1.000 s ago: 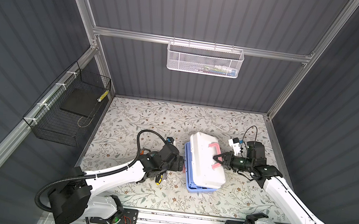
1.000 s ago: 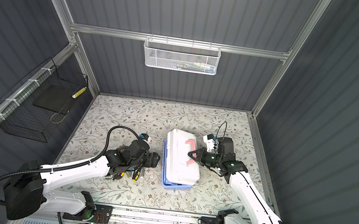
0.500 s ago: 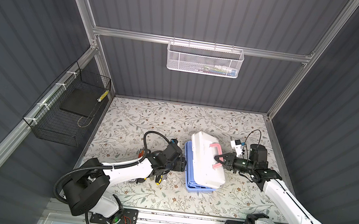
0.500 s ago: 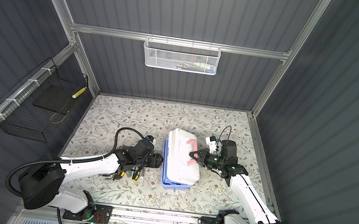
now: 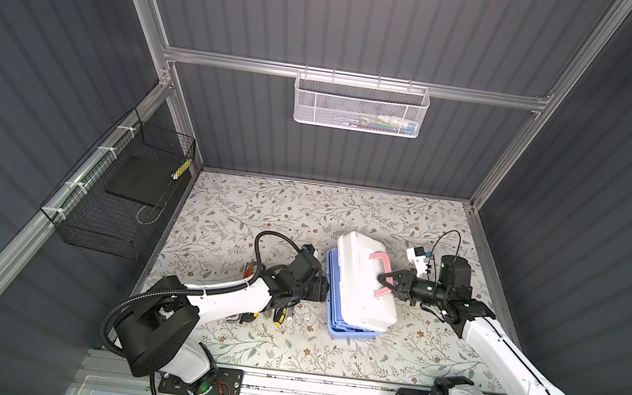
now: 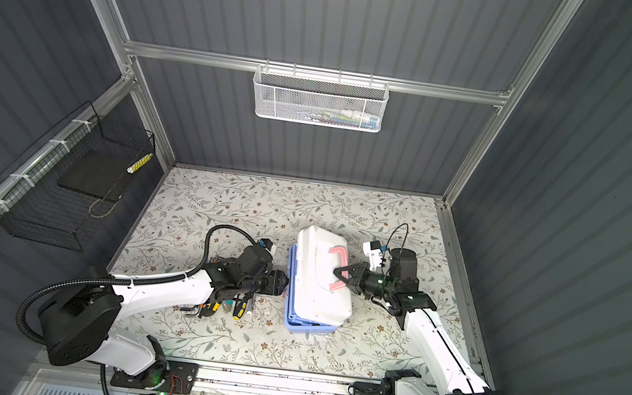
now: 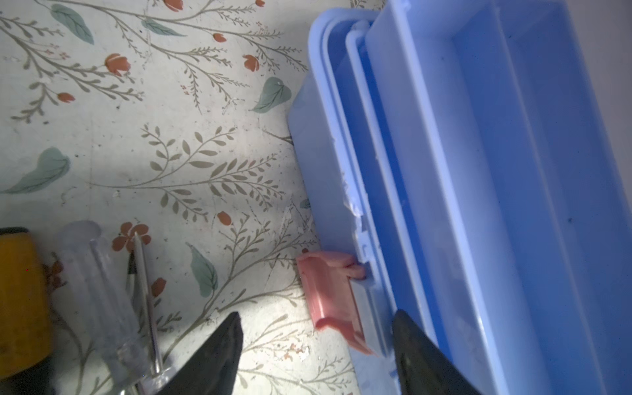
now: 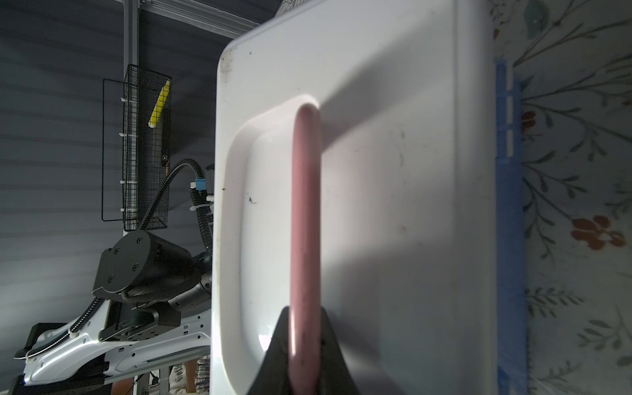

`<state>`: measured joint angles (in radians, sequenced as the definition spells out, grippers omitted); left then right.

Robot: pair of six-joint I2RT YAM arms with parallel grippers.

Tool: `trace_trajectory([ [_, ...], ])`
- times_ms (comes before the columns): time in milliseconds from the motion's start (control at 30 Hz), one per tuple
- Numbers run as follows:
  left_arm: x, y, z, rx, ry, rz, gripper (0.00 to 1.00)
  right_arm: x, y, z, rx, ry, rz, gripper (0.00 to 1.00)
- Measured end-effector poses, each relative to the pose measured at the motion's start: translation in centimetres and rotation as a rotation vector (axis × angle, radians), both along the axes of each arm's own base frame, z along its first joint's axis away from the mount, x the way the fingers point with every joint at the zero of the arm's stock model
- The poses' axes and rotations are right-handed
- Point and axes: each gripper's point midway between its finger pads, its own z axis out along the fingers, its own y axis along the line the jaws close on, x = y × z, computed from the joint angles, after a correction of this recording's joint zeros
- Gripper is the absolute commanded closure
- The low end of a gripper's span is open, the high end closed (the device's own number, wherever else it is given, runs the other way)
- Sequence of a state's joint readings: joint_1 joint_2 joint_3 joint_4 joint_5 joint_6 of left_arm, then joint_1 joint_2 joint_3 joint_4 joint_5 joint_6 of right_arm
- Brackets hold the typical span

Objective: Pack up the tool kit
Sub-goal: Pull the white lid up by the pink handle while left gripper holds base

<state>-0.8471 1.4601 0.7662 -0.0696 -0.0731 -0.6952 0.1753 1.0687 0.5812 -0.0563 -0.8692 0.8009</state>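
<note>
The tool kit stands near the middle of the floral floor in both top views. Its white lid (image 5: 359, 293) is tilted up off the light blue body (image 5: 346, 331). My right gripper (image 5: 381, 285) is shut on the lid's pink handle (image 8: 306, 222), whose bar runs between the fingers (image 8: 328, 342). My left gripper (image 7: 317, 314) is open at the body's left wall. One finger is over the floor and the other over the blue rim, with the pink latch (image 7: 330, 294) between them. The blue tray (image 7: 513, 154) inside looks empty where it shows.
Small hand tools lie on the floor under the left arm: a clear-handled screwdriver (image 7: 102, 290), a yellow-handled tool (image 5: 281, 316) and red handles (image 5: 249, 271). A white mesh basket (image 5: 360, 106) hangs on the back wall and a black wire basket (image 5: 121, 196) on the left wall.
The right gripper still holds the lid by its handle, and the lid has barely moved. The left gripper has moved right to the box's wall, and its jaws have narrowed somewhat.
</note>
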Motion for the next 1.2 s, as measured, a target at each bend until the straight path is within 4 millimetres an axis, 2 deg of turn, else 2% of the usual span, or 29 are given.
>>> trace_trajectory([
  [333, -0.1, -0.4, -0.8, -0.002, 0.021, -0.013, 0.31, 0.2, 0.0, 0.6, 0.033, 0.005, -0.006, 1.0],
  [567, 0.0, -0.3, -1.1, 0.003, 0.028, -0.007, 0.31, 0.3, -0.7, 1.0, 0.05, 0.004, -0.022, 1.0],
  [967, 0.5, 0.1, -1.0, -0.002, 0.026, 0.014, 0.32, 0.6, -4.6, 0.3, 0.049, 0.015, -0.108, 1.0],
  [1200, 0.6, 0.1, -1.0, -0.004, 0.025, 0.015, 0.36, 0.5, -6.6, -0.4, 0.033, 0.005, -0.156, 0.92],
])
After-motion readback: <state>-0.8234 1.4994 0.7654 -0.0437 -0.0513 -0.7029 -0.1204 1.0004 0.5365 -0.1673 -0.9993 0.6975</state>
